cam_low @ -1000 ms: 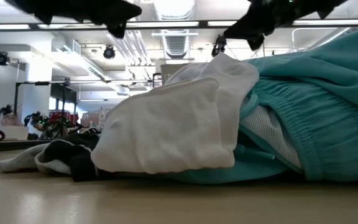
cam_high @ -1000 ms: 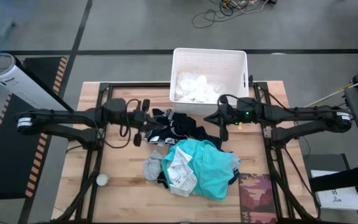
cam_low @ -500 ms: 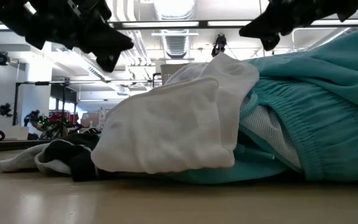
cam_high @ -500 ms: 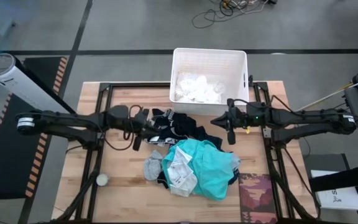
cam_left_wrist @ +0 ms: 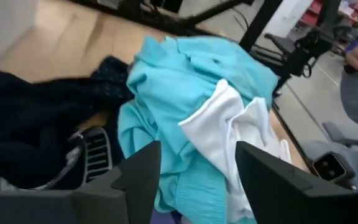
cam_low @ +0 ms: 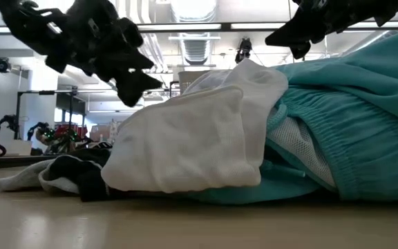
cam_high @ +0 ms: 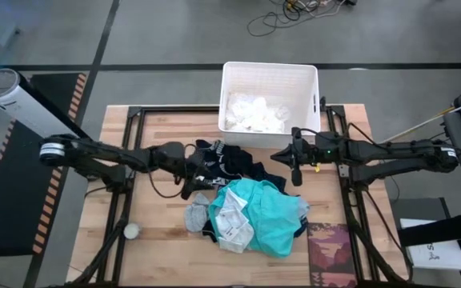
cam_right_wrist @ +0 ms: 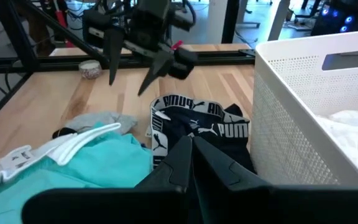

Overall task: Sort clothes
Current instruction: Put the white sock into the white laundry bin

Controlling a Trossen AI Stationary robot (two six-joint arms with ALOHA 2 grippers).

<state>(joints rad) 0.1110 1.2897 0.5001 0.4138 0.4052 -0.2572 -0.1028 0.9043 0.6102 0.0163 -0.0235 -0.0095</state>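
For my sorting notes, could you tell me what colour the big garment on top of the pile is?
Teal garment; the high view shows it best.

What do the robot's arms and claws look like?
Both arms are long, thin and black, built from tube-like pieces joined at chunky joints, with black cables looping beside them. The left arm has a pale grey ring near its shoulder. The right arm shows a tiny green light near its wrist. The left claw and right claw each have two dark, pointed fingers.
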